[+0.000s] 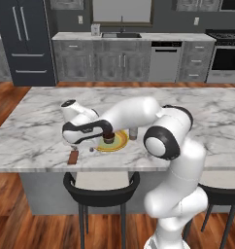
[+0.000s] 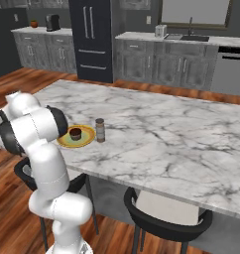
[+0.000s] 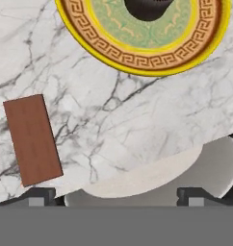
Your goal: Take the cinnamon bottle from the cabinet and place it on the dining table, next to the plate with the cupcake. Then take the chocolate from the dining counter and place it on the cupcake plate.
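Observation:
On the dining table [image 1: 202,104] lies the yellow plate [image 1: 120,144] with the dark cupcake [image 1: 109,139] on it. The cinnamon bottle [image 1: 133,133] stands upright just right of the plate. A flat brown chocolate [image 1: 73,157] rests near the front edge, left of the plate. My gripper [image 1: 92,147] hangs low over the marble between chocolate and plate. In the hand view the gripper [image 3: 116,194] is open and empty, with the chocolate [image 3: 32,139] at left and the plate [image 3: 109,50] and cupcake [image 3: 149,8] at the top. The right base view shows the plate [image 2: 87,139], cupcake [image 2: 75,133] and bottle [image 2: 99,130].
Black stools [image 1: 101,187] with pale seats stand under the table's front edge, and one seat [image 3: 195,166] shows below the gripper. Wide bare marble [image 2: 166,124] stretches to the right. Kitchen cabinets, sink and fridge [image 1: 29,41] line the far wall.

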### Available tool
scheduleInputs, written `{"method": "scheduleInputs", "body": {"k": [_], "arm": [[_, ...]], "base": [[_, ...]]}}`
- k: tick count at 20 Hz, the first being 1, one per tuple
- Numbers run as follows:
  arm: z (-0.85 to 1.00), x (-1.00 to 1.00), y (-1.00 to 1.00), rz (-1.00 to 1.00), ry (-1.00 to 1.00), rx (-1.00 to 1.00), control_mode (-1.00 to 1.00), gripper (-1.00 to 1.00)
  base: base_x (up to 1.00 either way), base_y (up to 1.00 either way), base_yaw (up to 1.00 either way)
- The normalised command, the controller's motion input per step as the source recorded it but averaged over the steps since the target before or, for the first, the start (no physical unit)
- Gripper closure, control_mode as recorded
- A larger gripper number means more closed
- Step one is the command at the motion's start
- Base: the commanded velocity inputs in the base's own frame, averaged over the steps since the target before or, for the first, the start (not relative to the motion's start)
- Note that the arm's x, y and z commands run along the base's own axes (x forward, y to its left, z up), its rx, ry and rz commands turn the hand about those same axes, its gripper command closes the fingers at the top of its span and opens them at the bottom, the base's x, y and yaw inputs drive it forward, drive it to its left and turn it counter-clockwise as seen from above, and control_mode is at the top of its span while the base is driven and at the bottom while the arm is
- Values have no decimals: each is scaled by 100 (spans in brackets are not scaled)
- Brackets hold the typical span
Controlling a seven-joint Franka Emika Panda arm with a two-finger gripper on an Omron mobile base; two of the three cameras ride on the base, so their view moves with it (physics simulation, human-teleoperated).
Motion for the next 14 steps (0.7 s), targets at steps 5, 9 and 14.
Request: {"method": "scheduleInputs", "body": {"k": [5,9,14], "arm": [[-14,14,12,3,3,13,-100,-100],[-26,16,14,7,0,5,-100,-100],[-25,20,18,3,6,0,-100,-100]], "base": [[0,0,0],[0,0,0],[0,0,0]]}}
